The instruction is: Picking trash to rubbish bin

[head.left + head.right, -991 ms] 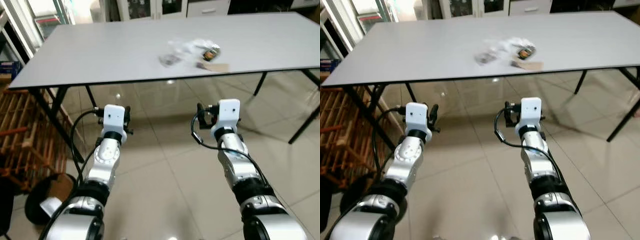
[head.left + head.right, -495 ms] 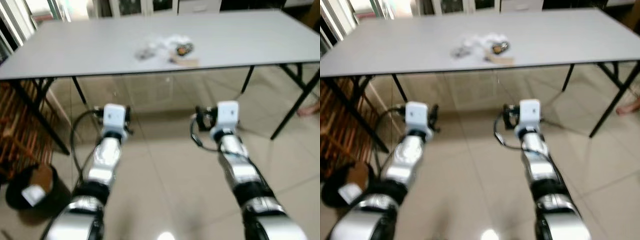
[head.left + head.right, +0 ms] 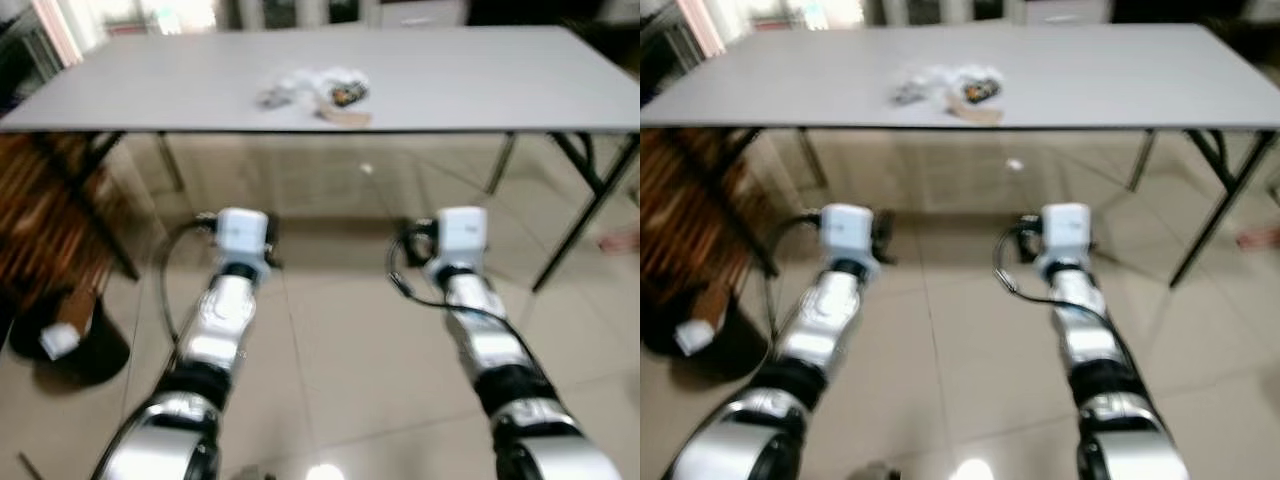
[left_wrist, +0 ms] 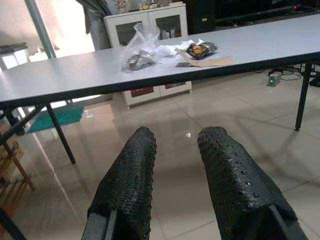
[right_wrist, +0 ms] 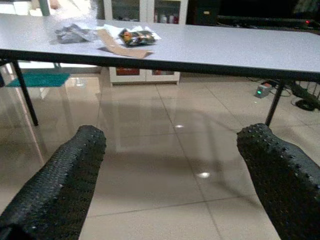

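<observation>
A small heap of trash lies on the grey table (image 3: 480, 85), near its front edge. It is made of a crumpled clear plastic bag (image 4: 139, 52), a dark snack wrapper (image 4: 200, 49) and a brown cardboard strip (image 4: 207, 62). Both arms are held out over the floor tiles, short of the table and a little above the height of its top. My left gripper (image 4: 177, 137) has a narrow gap between its fingers and holds nothing. Spread wide, my right gripper (image 5: 172, 135) is open and empty too. A black rubbish bin (image 3: 70, 345) stands on the floor at the lower left.
Black table legs (image 3: 585, 215) slant down on the right, and another leg (image 3: 110, 210) on the left. A brown wooden rack (image 3: 45, 220) stands at the left beside the bin. White cabinets (image 4: 150, 25) line the far wall. Glossy floor tiles (image 3: 340, 330) stretch under the table.
The whole view has shifted as the robot moved: the table now lies square ahead and the bin shows more fully at the lower left. Both arms keep the same pose.
</observation>
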Robot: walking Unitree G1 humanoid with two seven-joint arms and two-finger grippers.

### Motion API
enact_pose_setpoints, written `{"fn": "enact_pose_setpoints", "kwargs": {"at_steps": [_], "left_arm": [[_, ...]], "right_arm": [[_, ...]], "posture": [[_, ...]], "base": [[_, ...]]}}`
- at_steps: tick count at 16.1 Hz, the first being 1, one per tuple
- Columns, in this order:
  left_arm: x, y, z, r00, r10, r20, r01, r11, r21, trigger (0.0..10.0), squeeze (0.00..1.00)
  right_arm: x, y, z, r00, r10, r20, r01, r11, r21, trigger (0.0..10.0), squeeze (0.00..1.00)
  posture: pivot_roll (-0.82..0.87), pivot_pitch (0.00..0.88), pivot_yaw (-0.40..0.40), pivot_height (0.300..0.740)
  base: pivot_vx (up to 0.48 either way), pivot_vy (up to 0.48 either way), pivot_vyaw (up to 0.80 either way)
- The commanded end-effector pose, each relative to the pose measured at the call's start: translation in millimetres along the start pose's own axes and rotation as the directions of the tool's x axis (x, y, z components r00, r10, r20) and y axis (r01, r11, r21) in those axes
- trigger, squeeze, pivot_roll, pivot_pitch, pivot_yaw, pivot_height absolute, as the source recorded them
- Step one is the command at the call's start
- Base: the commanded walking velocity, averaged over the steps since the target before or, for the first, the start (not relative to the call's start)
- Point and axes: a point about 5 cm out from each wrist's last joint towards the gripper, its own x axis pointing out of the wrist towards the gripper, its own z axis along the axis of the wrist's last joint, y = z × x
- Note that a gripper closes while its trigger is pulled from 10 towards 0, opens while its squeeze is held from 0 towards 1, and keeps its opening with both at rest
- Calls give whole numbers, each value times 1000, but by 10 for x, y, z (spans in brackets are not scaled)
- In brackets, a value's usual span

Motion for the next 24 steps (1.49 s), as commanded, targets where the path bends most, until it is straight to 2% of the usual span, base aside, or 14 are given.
{"fn": "enact_pose_setpoints", "kwargs": {"at_steps": [1,4,13,24], "left_arm": [[7,113,-2,999,32,-5,-32,999,13,10000,0],[10,115,0,999,33,-5,-33,999,13,10000,0],[32,135,12,999,47,-13,-47,999,-18,10000,0],[32,144,4,998,54,-20,-54,998,-12,10000,0]], "right_arm": [[26,60,49,1000,12,10,-12,1000,-2,10000,0],[27,54,53,1000,6,12,-7,1000,12,10000,0],[38,36,62,1000,3,8,-3,1000,16,10000,0],[30,36,51,1000,5,6,-5,1000,22,10000,0]], "posture": [[-70,46,41,740],[-72,48,41,740],[-74,42,43,740],[-74,45,42,740]], "base": [[0,-480,800],[0,-436,158],[0,0,0],[415,0,0]]}}
